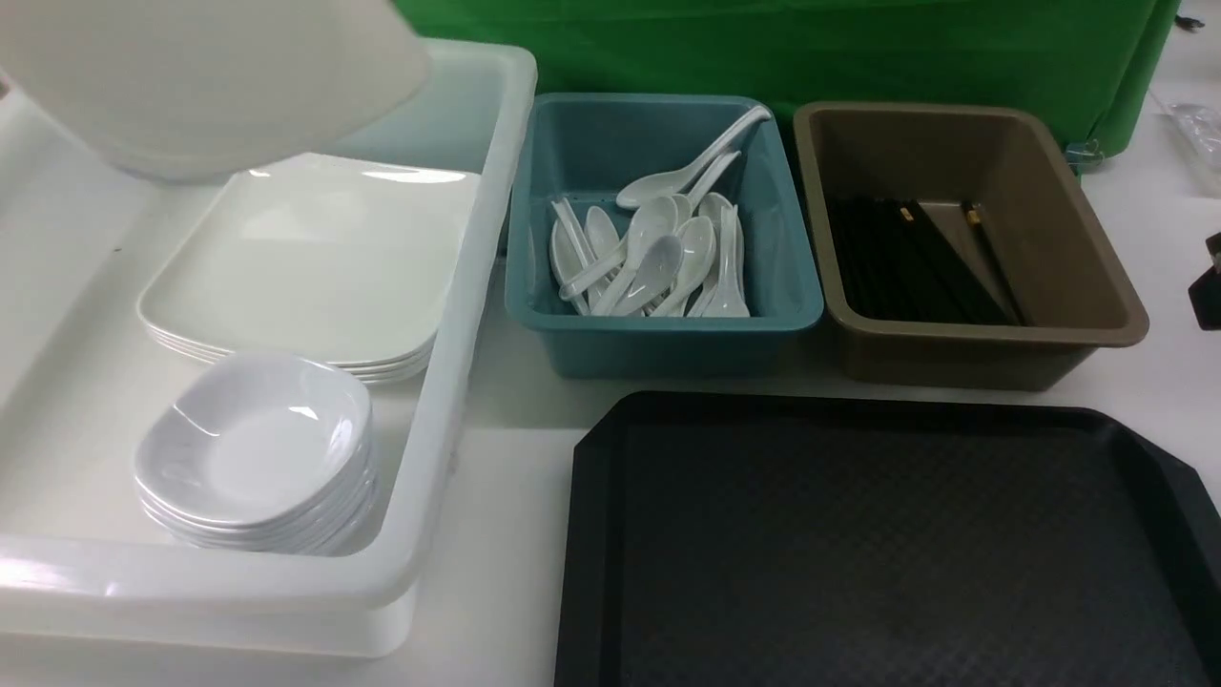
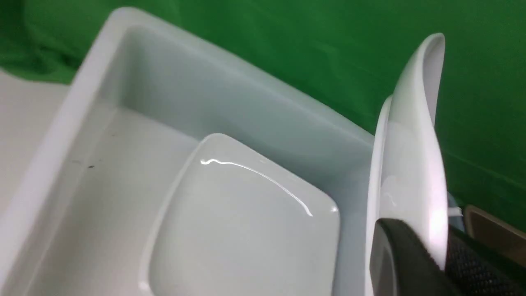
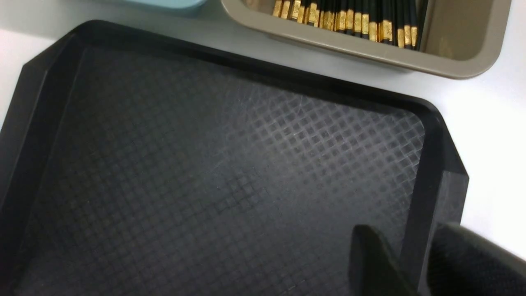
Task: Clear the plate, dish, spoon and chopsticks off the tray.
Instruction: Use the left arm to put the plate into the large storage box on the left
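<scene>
The left pincer (image 2: 439, 250) is clamped tight on the rim of the large white plate (image 2: 411, 156). It holds the plate tilted in the air, well to the left of the tray (image 3: 205, 164) and beyond its far edge, over the far end of a white tub (image 1: 477, 286). That tub sits on the worktop (image 1: 506, 496) just left of the tray. It holds a stack of matching plates (image 1: 315, 267) and, on the end nearer the tray's front, a stack of small deep dishes (image 1: 258, 448). The right pincer (image 3: 415, 263) hangs over the tray's right rim, its two dark fingers (image 3: 370, 263) parted with nothing between them. Beyond the tray's far edge stand two more tubs. The teal tub (image 1: 668, 343), toward the left corner, holds white spoons (image 1: 658, 258). The brown tub (image 1: 954, 363), toward the right, holds black chopsticks (image 1: 906, 258) with gold bands.
</scene>
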{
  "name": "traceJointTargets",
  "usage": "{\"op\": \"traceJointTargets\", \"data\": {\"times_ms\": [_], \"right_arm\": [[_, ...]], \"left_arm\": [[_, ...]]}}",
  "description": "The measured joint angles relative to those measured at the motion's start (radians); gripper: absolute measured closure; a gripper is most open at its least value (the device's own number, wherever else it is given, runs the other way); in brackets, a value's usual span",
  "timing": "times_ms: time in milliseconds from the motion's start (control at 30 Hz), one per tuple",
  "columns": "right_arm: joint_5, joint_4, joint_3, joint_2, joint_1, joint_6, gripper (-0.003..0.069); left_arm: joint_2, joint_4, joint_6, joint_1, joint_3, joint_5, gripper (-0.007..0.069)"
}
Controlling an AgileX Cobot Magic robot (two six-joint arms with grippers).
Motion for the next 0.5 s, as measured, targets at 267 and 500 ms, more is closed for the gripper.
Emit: {"op": "traceJointTargets", "data": {"times_ms": [267,500], "right_arm": [[-0.003,0.000,0.000,0.000,0.000,0.000,0.0418],[-0.004,0.000,0.000,0.000,0.000,0.000,0.0418]], "left_arm": [[0.000,-0.199,0.134,0.002,0.363,-0.293,0.0594],[0.008,-0.257,0.172,-0.108,0.560,-0.583,0.0594]]}}
